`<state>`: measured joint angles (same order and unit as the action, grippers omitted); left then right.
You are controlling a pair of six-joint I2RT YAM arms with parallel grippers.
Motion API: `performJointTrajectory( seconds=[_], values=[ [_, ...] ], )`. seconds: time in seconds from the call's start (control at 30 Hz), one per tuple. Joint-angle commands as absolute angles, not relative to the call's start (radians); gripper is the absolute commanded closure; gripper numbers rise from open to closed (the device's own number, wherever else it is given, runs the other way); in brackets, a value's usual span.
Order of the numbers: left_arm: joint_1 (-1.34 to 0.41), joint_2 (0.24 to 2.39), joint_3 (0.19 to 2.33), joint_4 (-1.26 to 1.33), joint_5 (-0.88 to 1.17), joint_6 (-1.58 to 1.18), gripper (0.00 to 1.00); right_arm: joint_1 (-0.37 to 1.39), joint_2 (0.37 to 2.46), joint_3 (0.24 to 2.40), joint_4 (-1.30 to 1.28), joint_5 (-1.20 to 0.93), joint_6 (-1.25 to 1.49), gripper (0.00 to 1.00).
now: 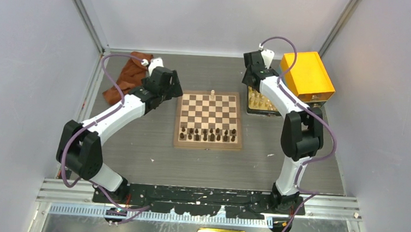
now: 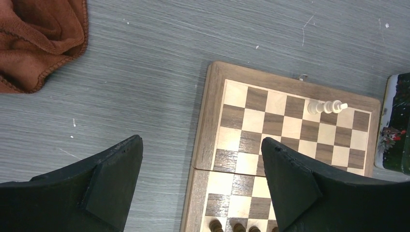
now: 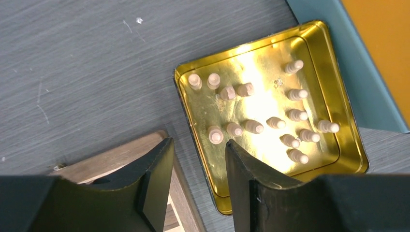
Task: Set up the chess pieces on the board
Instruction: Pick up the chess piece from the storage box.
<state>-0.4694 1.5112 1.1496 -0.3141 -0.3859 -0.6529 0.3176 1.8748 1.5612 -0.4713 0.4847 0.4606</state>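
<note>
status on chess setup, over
Left gripper open, empty. Right gripper open at shallow golden tray. One cream wooden chessman on checkered wooden board, rest in tray. Nothing blocking.

Sixteen cream chessmen (image 3: pixel 253 126), one board (image 1: pixel 210 116)

You have the board (image 1: pixel 209 120) at the middle of the worktop (image 1: pixel 151 156), with dark chessmen (image 1: pixel 208 133) in its near rows and one pale chess piece (image 1: pixel 213 93) standing alone at its far edge. Just right of the board, a tray (image 1: pixel 261 113) of pale pieces (image 1: pixel 259 100) sits under your right arm (image 1: pixel 281 97), with an orange-yellow box (image 1: pixel 307 74) farther right. Left of the board is your left arm (image 1: pixel 133 103), with a brown cloth (image 1: pixel 129 75) beyond it.
</note>
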Motion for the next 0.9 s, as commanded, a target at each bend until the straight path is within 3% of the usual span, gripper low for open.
performJointTrajectory(
  seconds=[0.0,0.3,0.87],
  values=[
    [-0.471,1.469,1.181,-0.311,-0.422,-0.626,0.07,0.303,1.891,1.567,-0.482,0.488,0.498,0.52],
    [-0.471,1.462,1.179,-0.312,-0.434,-0.612,0.07,0.276,1.915,1.556,-0.486,0.450,0.542,0.63],
    [-0.471,1.441,1.158,-0.310,-0.468,-0.611,0.07,0.263,1.966,1.540,-0.489,0.408,0.573,0.67]
  ],
)
